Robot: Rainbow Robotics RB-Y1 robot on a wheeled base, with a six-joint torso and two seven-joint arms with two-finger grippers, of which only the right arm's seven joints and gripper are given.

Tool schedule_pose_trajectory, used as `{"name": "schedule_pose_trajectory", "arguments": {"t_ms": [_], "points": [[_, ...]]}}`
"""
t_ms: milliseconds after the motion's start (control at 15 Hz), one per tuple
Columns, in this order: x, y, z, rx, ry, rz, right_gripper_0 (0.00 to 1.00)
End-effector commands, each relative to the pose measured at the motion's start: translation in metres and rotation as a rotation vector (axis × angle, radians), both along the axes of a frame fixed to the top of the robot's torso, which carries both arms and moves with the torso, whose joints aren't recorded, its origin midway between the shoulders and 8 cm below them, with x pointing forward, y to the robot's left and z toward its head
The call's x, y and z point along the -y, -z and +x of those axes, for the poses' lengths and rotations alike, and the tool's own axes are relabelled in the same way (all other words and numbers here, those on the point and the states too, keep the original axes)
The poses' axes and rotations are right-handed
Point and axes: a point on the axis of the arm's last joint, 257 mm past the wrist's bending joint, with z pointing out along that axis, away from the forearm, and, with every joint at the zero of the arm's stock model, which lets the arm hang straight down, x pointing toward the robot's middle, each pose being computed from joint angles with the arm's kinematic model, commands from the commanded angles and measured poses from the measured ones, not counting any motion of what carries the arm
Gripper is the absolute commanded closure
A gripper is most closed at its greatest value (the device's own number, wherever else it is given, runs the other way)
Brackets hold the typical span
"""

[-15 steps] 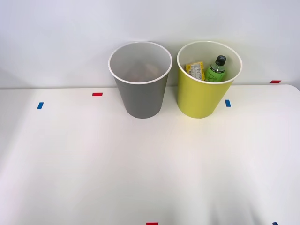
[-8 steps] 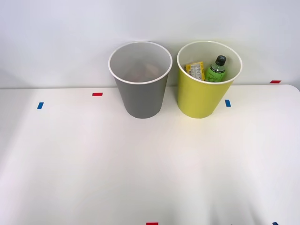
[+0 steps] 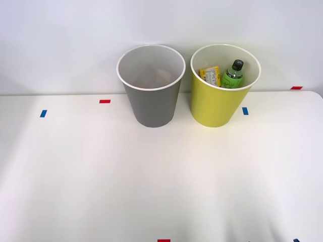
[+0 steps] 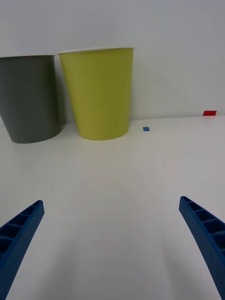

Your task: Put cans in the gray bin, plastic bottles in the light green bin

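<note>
white table (image 3: 101, 176) | bottle (image 3: 232, 74) upright, cap up, in light green bin (image 3: 214, 108)

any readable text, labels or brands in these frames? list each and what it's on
None readable.
Green bottle in the light green bin: label print too small to read.
Yellow-orange printed item beside it: dark lettering, blurred.
Gray bin and tape marks on the table: no text.

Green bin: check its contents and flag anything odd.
The green bin holds the green bottle, upright, with a yellow labelled item beside it whose kind is unclear. Both bins stand upright and nothing has spilled on the table. The gray bin shows something faint inside.
</note>
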Motion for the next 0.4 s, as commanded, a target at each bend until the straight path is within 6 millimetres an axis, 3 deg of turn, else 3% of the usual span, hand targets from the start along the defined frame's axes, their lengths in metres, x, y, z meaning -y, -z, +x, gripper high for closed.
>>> {"name": "schedule_pose_trajectory", "arguments": {"t_ms": [67,400], "points": [[0.0000,0.0000,0.0000,0.000,0.000,0.000,0.00],[0.0000,0.0000,0.0000,0.000,0.000,0.000,0.00]]}}
